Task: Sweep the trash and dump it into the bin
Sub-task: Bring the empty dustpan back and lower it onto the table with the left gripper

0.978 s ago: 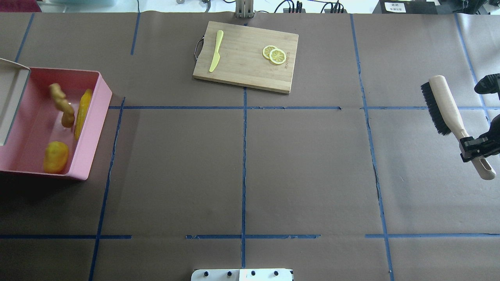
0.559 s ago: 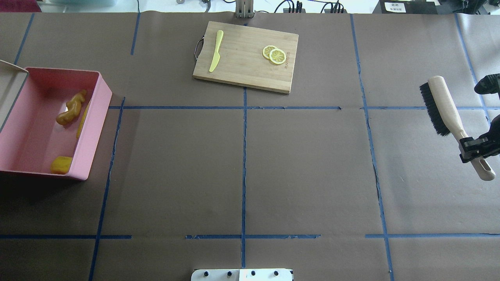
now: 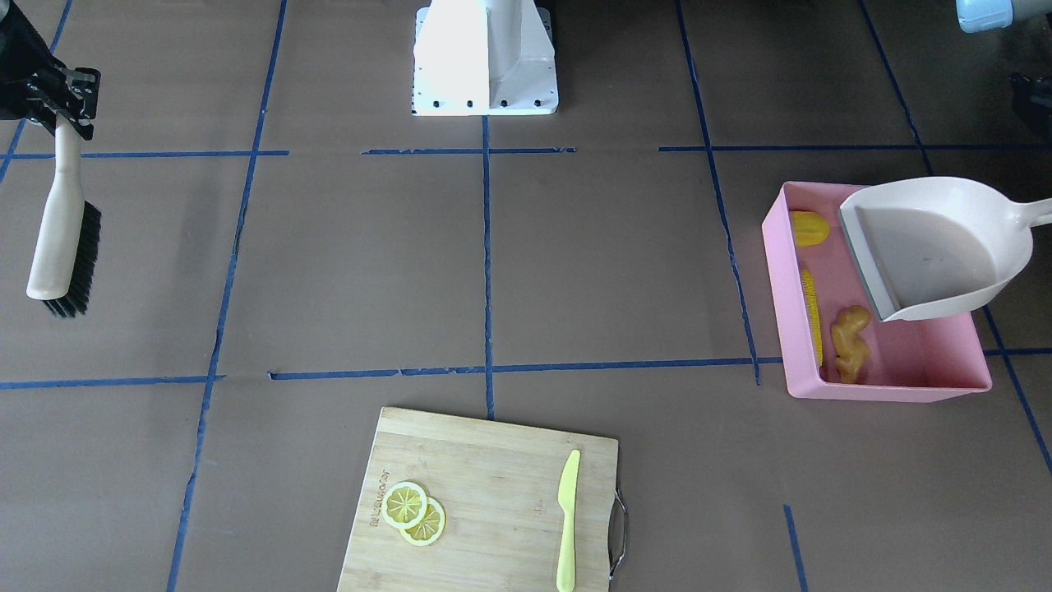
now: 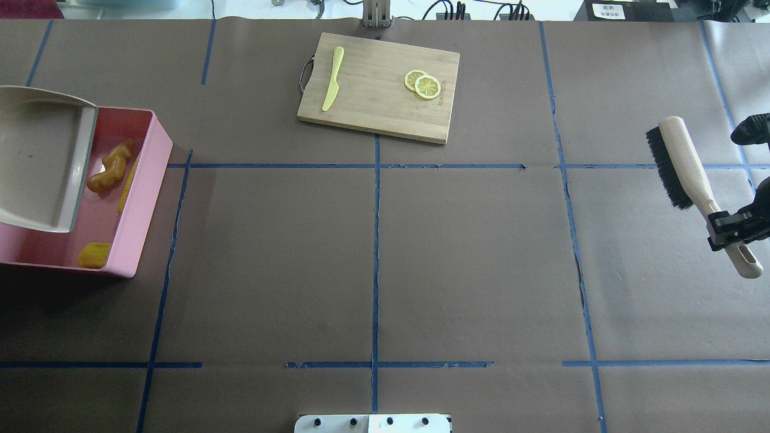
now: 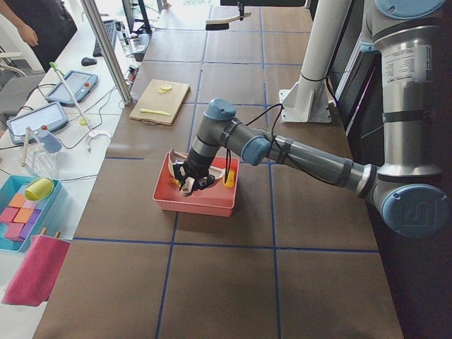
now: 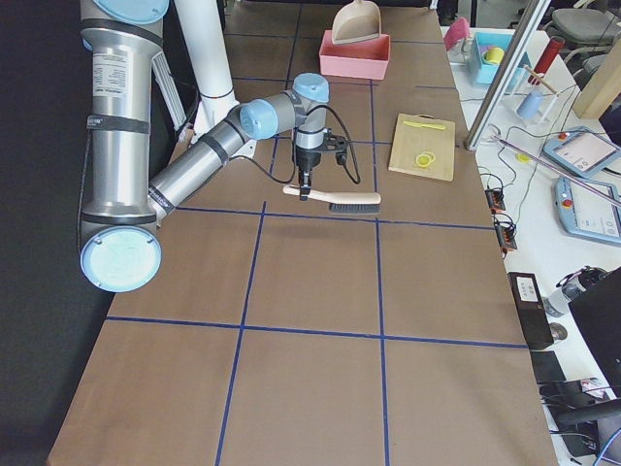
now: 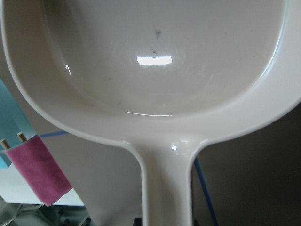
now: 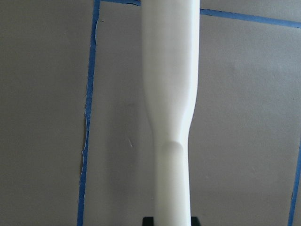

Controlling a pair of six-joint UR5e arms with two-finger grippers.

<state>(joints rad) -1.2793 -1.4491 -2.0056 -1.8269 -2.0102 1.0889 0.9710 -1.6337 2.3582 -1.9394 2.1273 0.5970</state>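
**Trash lies in the tub, pan levelled above it**

The smooth cream dustpan (image 3: pixel 937 247) hangs nearly level over the low-walled pink bin (image 3: pixel 888 386), no longer tipped on edge as before. Beyond its straight lip, away from the left gripper (image 5: pixel 191 176), lie three things. The ridged corn cob (image 3: pixel 812 306) runs lengthwise along the wall, beside the knobbly ginger root (image 3: pixel 851 341) and the rounded yellow lump (image 3: pixel 809 228). The left gripper holds the dustpan by its handle. The right gripper (image 4: pixel 731 227) is clamped on the handle of the black-bristled brush (image 4: pixel 683 159).

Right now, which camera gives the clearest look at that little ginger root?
The exterior front-facing view: the ginger root lies whole and uncovered in the pink bin. The overhead view shows it too, but the dustpan crowds its end. Both side views show it too small or hidden; the wrist cameras miss it.
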